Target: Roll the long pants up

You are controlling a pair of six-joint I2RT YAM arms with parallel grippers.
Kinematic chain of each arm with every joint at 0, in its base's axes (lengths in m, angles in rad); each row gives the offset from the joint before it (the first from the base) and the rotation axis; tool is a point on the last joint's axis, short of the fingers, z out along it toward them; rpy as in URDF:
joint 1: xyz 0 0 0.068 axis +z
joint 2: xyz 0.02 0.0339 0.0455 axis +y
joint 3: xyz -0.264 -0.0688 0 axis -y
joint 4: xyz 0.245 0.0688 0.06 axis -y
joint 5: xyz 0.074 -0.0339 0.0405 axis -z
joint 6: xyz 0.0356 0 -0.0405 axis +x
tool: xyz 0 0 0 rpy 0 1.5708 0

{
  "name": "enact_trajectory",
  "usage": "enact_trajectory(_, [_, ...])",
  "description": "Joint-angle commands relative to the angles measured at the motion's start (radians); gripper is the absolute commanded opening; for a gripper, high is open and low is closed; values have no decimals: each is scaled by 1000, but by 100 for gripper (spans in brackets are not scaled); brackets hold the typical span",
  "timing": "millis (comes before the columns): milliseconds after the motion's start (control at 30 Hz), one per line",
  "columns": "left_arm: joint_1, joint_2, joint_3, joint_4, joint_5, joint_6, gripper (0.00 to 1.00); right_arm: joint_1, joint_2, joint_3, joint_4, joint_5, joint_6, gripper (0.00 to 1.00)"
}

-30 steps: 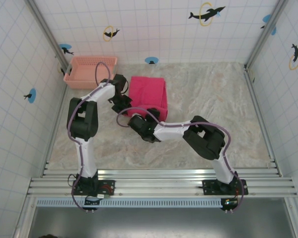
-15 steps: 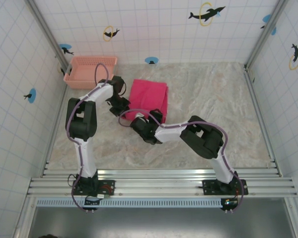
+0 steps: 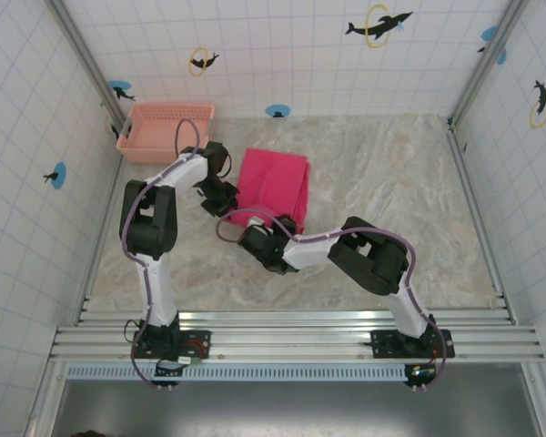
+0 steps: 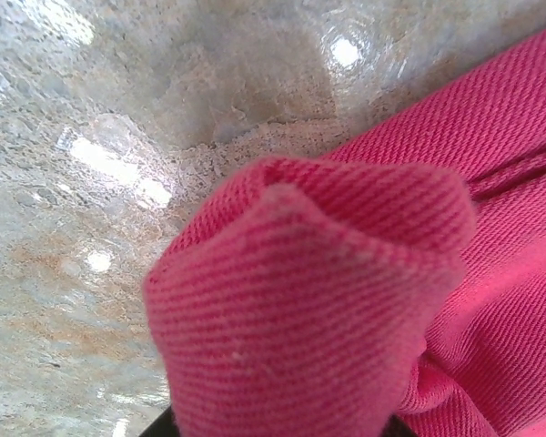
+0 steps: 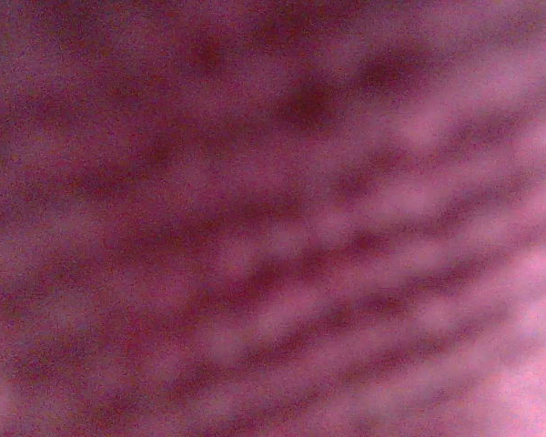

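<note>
- Marbled table (image 3: 391, 182) under everything.
- Pants (image 3: 275, 180) folded flat, left of centre, near basket (image 3: 164, 130) but apart.
- Left gripper (image 3: 226, 195) at pants' left edge, clamped on bunched cloth.
- Right gripper (image 3: 278, 228) at near edge, against cloth; open or closed, cannot tell.

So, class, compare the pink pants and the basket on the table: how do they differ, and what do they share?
Colour: the long pants are bright magenta; the basket is pale salmon. Make: the pants are soft folded cloth; the basket is a rigid open container. Place: the pants lie near the middle of the table; the basket sits at its far left corner. Both are pink.
</note>
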Motion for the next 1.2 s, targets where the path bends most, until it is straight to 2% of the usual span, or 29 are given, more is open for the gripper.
enact_trajectory(0, [9, 85, -85, -168, -130, 34, 0, -6, -16, -15, -178, -113, 23, 0])
enact_trajectory(200, [2, -46, -163, -79, -227, 86, 0, -31, -45, 57, -393, -400, 44, 0])
enact_trajectory(233, [2, -82, -202, -40, -240, 93, 9, -42, -51, 71, -433, -486, 42, 0])
enact_trajectory(333, [-12, -217, -307, 65, -320, 97, 63, -86, -45, 138, -553, -669, 38, 0])
enact_trajectory(400, [-18, -295, -363, 117, -361, 102, 97, -110, -33, 178, -612, -734, 38, 0])
enact_trajectory(533, [-22, -423, -408, 136, -455, 108, 97, -161, 39, 258, -716, -818, 62, 0])
enact_trajectory(767, [-58, -629, -444, 204, -538, 138, 97, -200, 113, 354, -832, -917, 95, 0])
enact_trajectory(967, [-59, -782, -545, 341, -524, 157, 97, -206, 170, 407, -887, -936, 133, 0])
enact_trajectory(1100, [-68, -815, -615, 466, -443, 152, 97, -215, 205, 438, -920, -962, 170, 0])
enact_trajectory(1167, [-77, -838, -691, 597, -390, 128, 97, -219, 216, 441, -925, -986, 194, 0])
